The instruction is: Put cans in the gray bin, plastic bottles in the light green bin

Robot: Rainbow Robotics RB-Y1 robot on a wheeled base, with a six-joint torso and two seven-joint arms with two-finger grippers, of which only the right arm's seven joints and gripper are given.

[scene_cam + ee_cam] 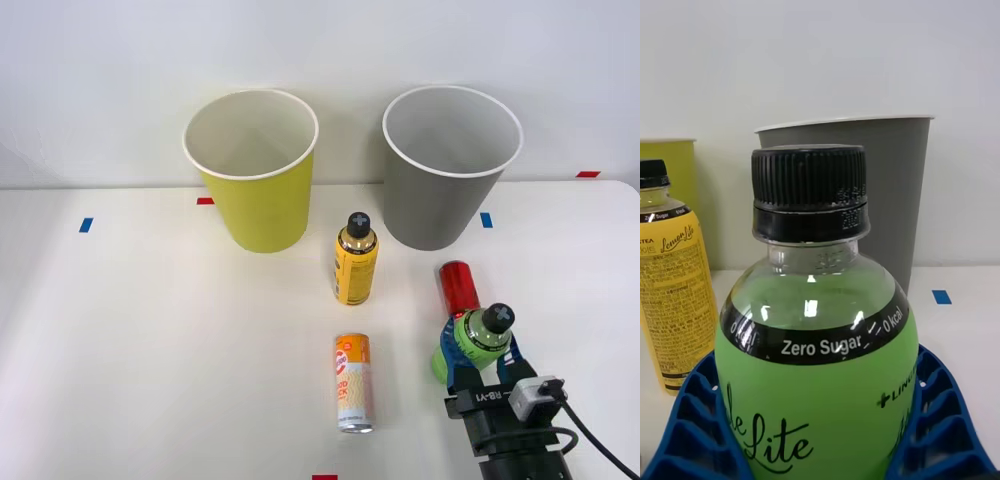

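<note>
Your right end effector is clamped around the green bottle, which stands upright on the counter beside the red can. The light green bin lies ahead and well to the left, past the yellow bottle.

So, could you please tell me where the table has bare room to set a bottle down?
The widest bare stretch of table lies left of the yellow bottle and the orange-and-white can, in front of the light green bin. It is crowded near the right gripper, closed around the green bottle beside the red can.
</note>
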